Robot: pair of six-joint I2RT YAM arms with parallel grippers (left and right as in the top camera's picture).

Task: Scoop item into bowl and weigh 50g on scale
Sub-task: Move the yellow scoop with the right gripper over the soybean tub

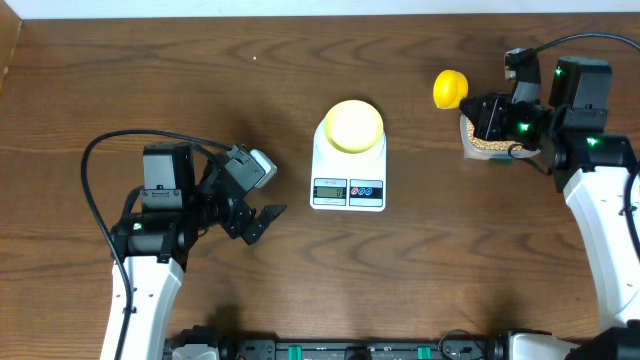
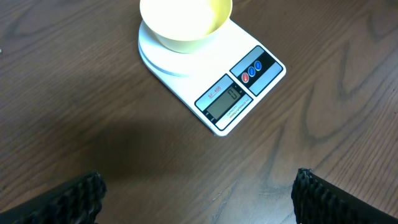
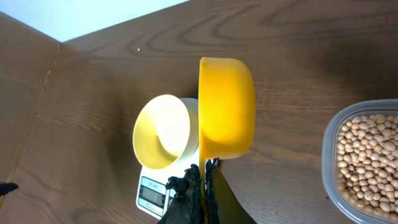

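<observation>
Spanning the scene, one wooden table [image 1: 150,90] carries one white scale [image 1: 348,185] at its middle, and one pale yellow bowl [image 1: 353,125] sits on the scale's platform. One clear tub [image 3: 328,149] at the right holds many tan beans [image 3: 367,155]. One yellow scoop [image 3: 227,106] hangs near the tub, its handle pinched by the right gripper [image 3: 204,177]. The left gripper [image 1: 258,222] has its fingers spread.

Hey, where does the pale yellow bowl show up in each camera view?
Overhead: bowl at centre, on the scale.
Left wrist: top centre, cut by the top edge.
Right wrist: left of centre, its right edge behind the yellow scoop.
Shared landmark: the scale under the bowl, its display visible in all three.
</observation>
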